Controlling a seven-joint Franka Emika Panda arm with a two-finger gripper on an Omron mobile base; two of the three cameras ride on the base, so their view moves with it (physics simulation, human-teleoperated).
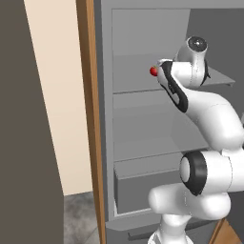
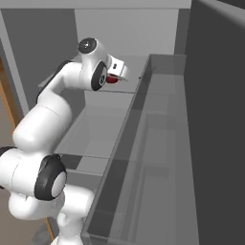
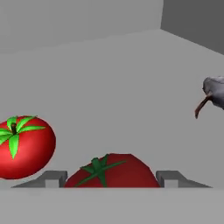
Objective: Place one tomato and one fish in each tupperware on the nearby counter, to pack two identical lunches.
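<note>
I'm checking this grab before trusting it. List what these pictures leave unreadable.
- Claw, hand view: the tomato sits between the fingertips, but its lower half is cut off at the bottom, so actual contact can't be confirmed.
- Fish, hand view: cut off by the right edge.
- Left base view: the arm's wrist hides part of a red tomato on the fridge shelf.

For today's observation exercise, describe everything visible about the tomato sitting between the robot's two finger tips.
The tomato between the finger tips is round, glossy red and smooth, with a green star-shaped calyx and short stem on top, tilted a little toward the camera. It rests on a grey fridge shelf, flanked closely by the tool and its two grey tips; whether they press it cannot be told. A second tomato lies apart beside it.
</note>
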